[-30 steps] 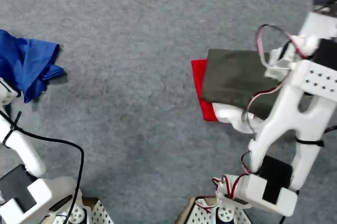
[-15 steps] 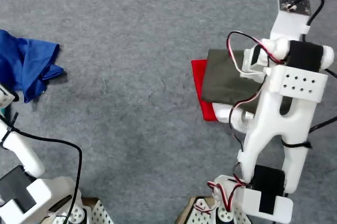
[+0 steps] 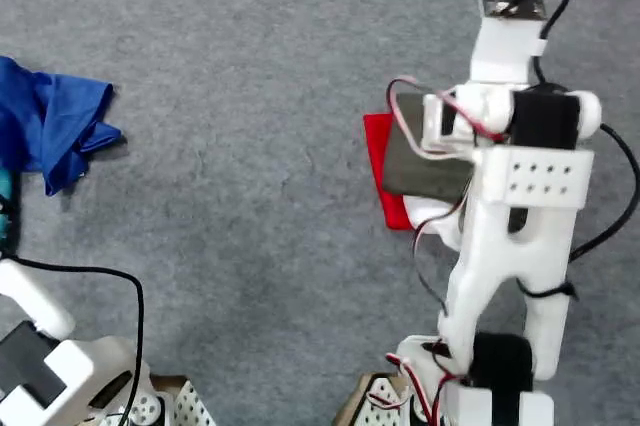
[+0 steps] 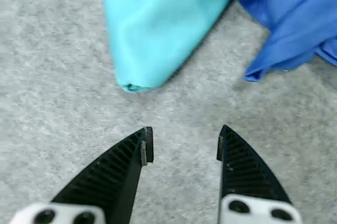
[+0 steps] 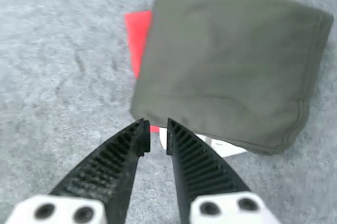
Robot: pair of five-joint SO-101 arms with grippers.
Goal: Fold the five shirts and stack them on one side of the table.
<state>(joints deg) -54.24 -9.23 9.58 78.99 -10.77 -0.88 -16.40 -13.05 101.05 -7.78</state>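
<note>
Olive shirt (image 5: 226, 71) atop red shirt (image 3: 377, 146), white shirt (image 5: 221, 148), 3 o'clock on counter (image 3: 250, 246); right hand (image 5: 156, 132) nearly closed, empty, at its corner. Left hand (image 4: 183, 142) open by cyan shirt (image 4: 158, 24), blue shirt (image 3: 50, 126), 9 o'clock

The right arm (image 3: 520, 166) has swung in from the right side of the table, and the folded olive shirt (image 5: 226, 61) now lies just ahead of its fingers (image 5: 121, 161). The left arm (image 3: 30, 306) has drawn back toward its base. This has uncovered a strip of teal shirt (image 4: 158, 19) ahead of its fingers.
</note>
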